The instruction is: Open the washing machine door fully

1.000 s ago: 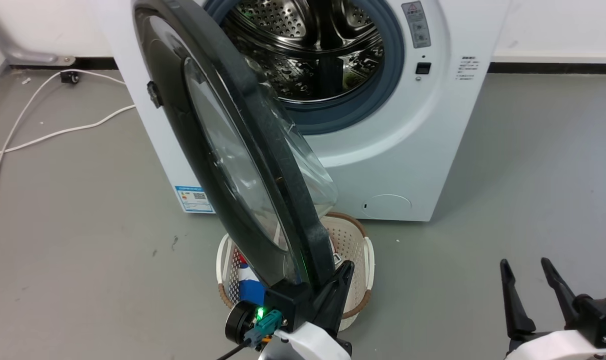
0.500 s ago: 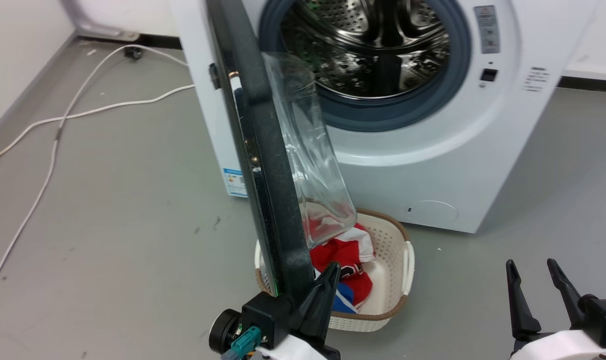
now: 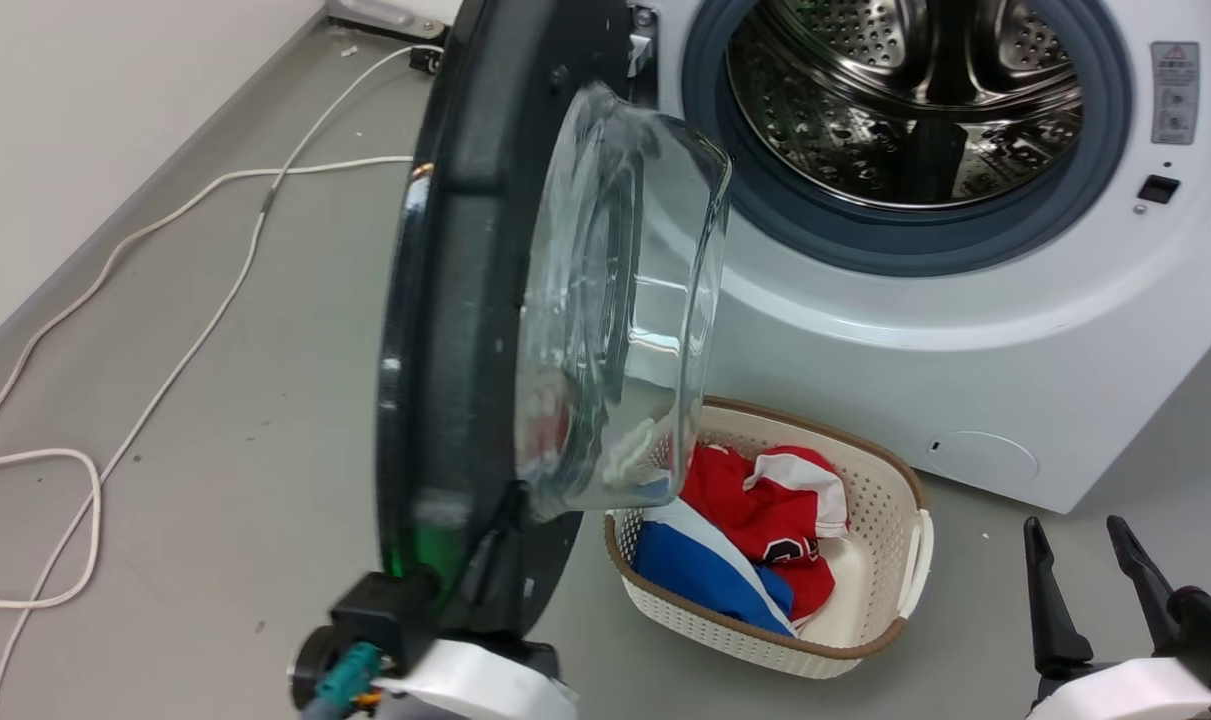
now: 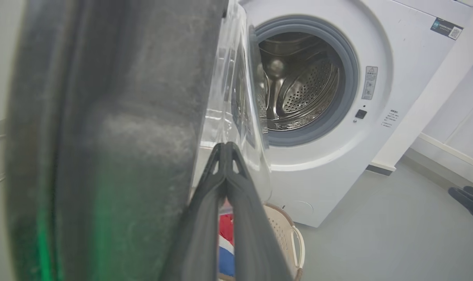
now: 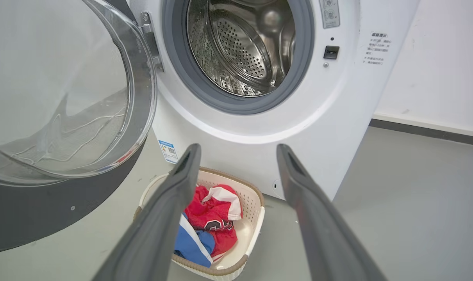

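While the big white front-loading washing machine (image 3: pixel 965 340) stands with its steel drum uncovered, its large round black door with the clear glass bowl (image 3: pixel 455 300) has swung wider than a moment ago. It now shows its inner side and stands well away from the opening. I judge it is more than half open, but not yet fully. Below it sits the cream plastic basket (image 3: pixel 905 590) with red and blue clothes. The left tool (image 4: pixel 224 150), fingers closed together on nothing, seems to lie against the door's inner rim. The right tool (image 3: pixel 1077 535) waits open, well apart.
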